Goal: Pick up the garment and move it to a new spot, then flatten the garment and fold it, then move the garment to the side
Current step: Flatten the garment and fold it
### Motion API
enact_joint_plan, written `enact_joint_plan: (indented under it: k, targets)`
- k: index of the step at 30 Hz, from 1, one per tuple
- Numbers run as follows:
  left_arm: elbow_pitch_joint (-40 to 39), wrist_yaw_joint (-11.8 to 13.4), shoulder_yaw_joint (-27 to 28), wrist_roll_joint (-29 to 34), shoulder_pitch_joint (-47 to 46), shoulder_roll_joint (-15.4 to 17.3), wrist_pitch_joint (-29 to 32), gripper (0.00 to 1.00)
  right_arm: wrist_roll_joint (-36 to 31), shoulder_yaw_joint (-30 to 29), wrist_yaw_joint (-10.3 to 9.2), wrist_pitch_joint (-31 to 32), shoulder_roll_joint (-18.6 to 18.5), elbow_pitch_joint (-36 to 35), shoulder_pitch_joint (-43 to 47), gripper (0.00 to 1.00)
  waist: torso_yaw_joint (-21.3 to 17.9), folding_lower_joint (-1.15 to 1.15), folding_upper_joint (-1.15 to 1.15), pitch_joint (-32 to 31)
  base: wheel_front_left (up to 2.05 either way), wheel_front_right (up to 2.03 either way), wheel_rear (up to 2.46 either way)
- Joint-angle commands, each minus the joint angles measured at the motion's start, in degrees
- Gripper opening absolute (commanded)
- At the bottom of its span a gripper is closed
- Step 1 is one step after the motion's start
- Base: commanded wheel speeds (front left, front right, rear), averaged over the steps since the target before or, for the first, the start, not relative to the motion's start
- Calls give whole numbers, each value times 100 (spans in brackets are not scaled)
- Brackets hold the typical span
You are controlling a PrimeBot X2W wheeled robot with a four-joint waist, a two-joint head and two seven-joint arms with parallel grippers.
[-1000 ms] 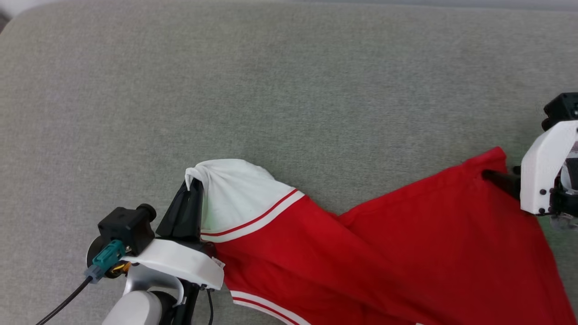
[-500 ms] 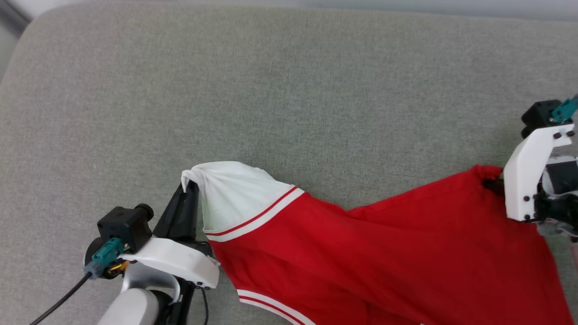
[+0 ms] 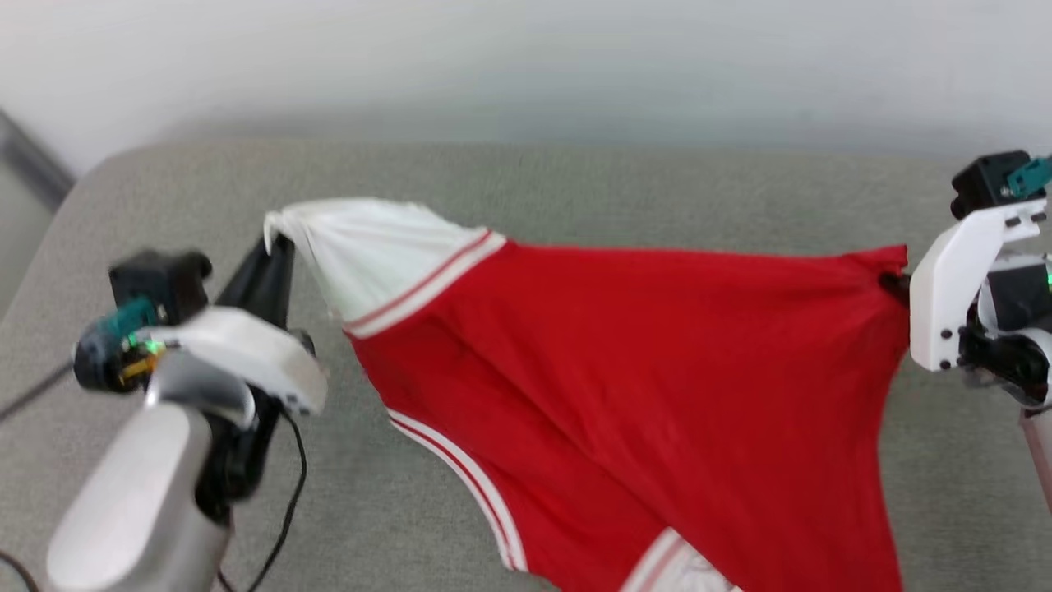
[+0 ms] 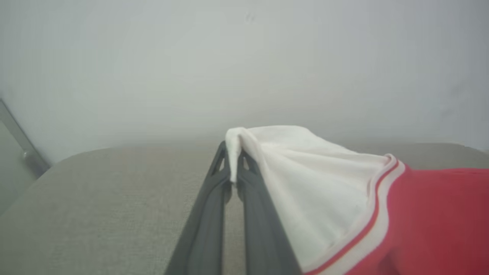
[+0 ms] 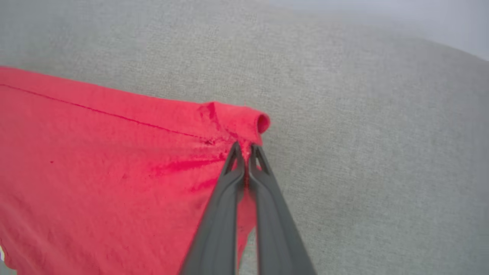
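Left pincer (image 4: 233, 168) is clamped on the white sleeve (image 4: 305, 172) tip, right pincer (image 5: 246, 151) on a red hem corner (image 5: 244, 122). Garment (image 3: 625, 370) hangs stretched between them, top edge clear of the grey surface (image 3: 616, 197). Step in hand, by judgement: relocation. Next: carry both ends evenly, then lower flat.

No text legible, none on the garment (image 3: 625, 370), no labels, numbers or signs readable

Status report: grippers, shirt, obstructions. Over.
Left gripper shut on shirt's white sleeve; right gripper shut on its red corner. Shirt hangs stretched between them over grey cushion. No obstruction seen.
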Motion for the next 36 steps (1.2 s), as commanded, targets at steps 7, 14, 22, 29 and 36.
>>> enact_joint_plan:
  k: [7,14,22,29,36]
  targets:
    - [1302,-342,-91,112,-1540,-56,111,0,-366,-56,-3,-562,148,600,-700,0,-306,0,0,-518,0,0,0]
    - [2625,-610,-136,308,-3071,-235,-247,0,-877,-191,-4,-1250,229,1056,-1665,0,-485,0,0,-231,0,0,0]
    - [3410,-765,12,508,-4931,-113,-775,0,-1527,-550,-6,-2192,402,1454,-3081,0,-685,0,0,737,0,0,0]
    - [3735,-900,19,736,-6373,70,-1094,0,-1919,-759,-6,-2968,518,1589,-4224,0,-750,0,0,1712,0,0,0]
    - [3930,-988,29,775,-7196,95,-1229,0,-2071,-733,-6,-3534,542,1848,-5002,0,-731,0,0,2512,0,0,0]
